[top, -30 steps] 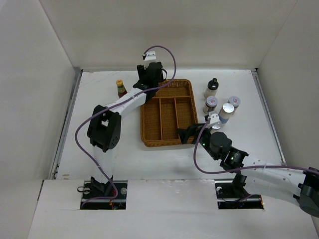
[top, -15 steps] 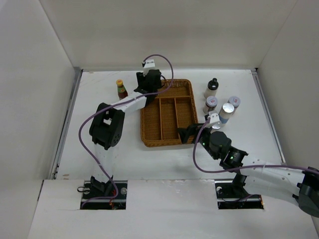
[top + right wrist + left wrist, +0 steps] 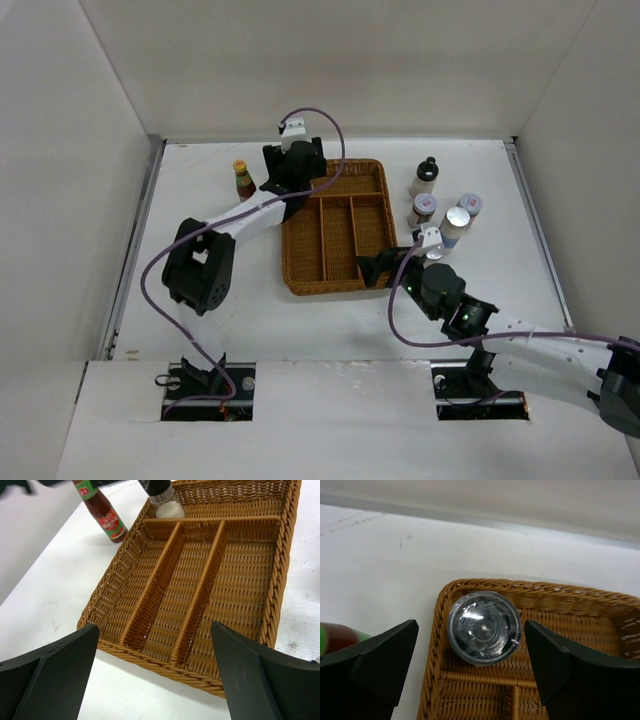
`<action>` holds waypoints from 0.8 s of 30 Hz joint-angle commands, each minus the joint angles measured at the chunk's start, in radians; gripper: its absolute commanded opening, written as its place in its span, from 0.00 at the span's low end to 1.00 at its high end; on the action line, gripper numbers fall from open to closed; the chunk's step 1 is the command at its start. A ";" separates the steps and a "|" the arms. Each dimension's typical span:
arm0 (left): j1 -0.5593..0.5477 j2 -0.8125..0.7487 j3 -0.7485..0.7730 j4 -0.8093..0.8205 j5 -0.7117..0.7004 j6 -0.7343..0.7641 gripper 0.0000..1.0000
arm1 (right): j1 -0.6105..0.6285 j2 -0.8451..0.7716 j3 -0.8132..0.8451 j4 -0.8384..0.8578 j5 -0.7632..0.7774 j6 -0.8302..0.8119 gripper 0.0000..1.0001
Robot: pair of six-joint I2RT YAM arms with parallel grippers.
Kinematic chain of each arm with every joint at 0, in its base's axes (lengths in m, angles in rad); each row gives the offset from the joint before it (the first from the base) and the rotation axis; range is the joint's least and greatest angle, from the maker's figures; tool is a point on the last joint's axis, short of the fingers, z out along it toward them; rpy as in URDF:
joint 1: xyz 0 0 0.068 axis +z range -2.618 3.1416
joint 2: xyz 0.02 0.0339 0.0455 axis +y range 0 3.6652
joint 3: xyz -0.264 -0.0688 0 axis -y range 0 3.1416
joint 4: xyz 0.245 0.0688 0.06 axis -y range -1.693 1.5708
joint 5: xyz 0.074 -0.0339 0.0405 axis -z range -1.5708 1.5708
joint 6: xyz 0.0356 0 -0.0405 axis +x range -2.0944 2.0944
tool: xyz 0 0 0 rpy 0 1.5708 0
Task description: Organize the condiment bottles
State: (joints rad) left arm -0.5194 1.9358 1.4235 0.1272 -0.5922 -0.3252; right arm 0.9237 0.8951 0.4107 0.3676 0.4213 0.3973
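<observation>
A white table (image 3: 300, 325) with pale walls around it holds a brown wicker tray (image 3: 325, 288) near the middle, closer to the far edge. The tray has one cross compartment along its far side and three long ones. The left arm (image 3: 250, 210) reaches from the near edge to the tray's far-left corner, and the right arm lies low by the tray's near-right corner. Five condiment bottles stand in a group on the table right of the tray, toward the far-right corner: a black-capped cream bottle (image 3: 425, 178) and four shakers (image 3: 456, 218). A yellow-capped sauce bottle (image 3: 243, 179) stands alone just beside the tray's far-left corner. A dark-lidded jar (image 3: 484, 628) stands upright in the left end of the cross compartment. The left gripper (image 3: 470, 627) hangs above it with its jaws spread wide, one on each side, apparently not touching, though height is hard to judge from above. The right gripper (image 3: 155, 630) is also spread wide and holds nothing. The jar looks placed, so the step in hand seems to be its release. Next, the left arm should probably lift straight clear, then shift toward the left edge and close on the sauce bottle without knocking it over.
</observation>
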 commanded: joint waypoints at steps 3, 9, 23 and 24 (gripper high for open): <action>0.005 -0.263 -0.081 0.052 -0.014 -0.003 0.81 | -0.006 0.031 0.017 0.039 0.002 0.020 1.00; 0.074 -0.445 -0.261 0.045 -0.038 -0.035 0.71 | -0.010 0.024 0.016 0.045 -0.010 0.026 1.00; 0.213 -0.347 -0.261 0.038 -0.023 -0.023 0.70 | -0.010 0.053 0.019 0.051 -0.030 0.029 1.00; 0.218 -0.328 -0.250 0.040 -0.017 -0.018 0.69 | -0.010 0.054 0.019 0.051 -0.030 0.029 1.00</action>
State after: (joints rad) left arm -0.3157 1.5814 1.1309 0.1356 -0.6212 -0.3511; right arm 0.9222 0.9440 0.4107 0.3679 0.4072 0.4160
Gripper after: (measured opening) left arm 0.700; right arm 0.998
